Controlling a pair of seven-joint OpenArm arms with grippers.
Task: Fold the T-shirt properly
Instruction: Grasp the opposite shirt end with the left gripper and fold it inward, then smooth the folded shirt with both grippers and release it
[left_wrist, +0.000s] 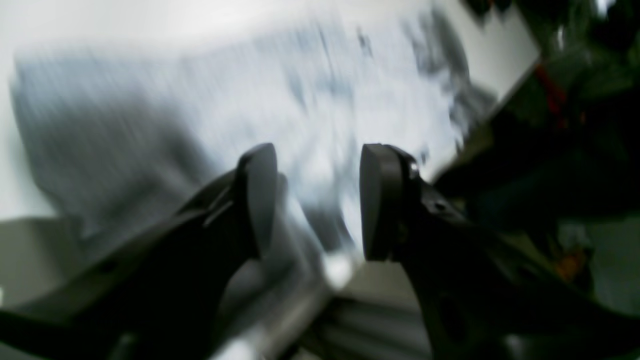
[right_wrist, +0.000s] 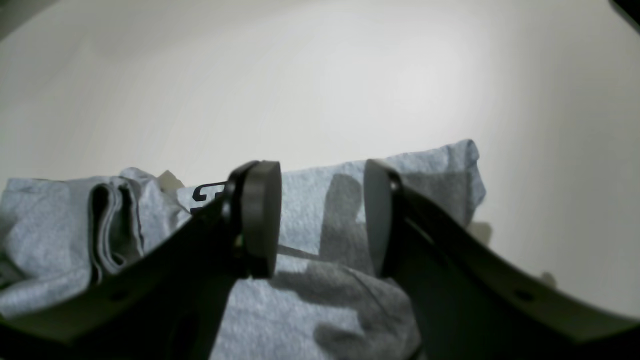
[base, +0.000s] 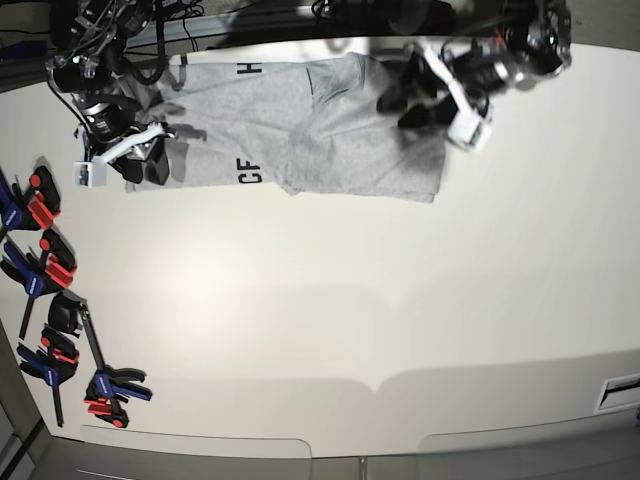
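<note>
Base view showed the light heather-grey cotton T-shirt (base: 300, 125) lying spread along the far edge of the pale white bench (base: 330, 300), black block letters visible on its cloth near the left of that view. Over that lettered end hung the right claw (base: 148, 165), and over the opposite end the left claw (base: 415, 98), blurred in the picture. Right wrist view had the right claw (right_wrist: 322, 217) with its black pads parted, nothing between them, the grey cloth (right_wrist: 310, 305) lying rumpled beneath with a folded ridge to one side. Left wrist view, heavily smeared, showed the left claw (left_wrist: 317, 200) likewise standing apart above the shirt (left_wrist: 200, 115). Red-and-blue spring clamps (base: 45, 270) lay along the bench's left edge, well apart from the garment.
</note>
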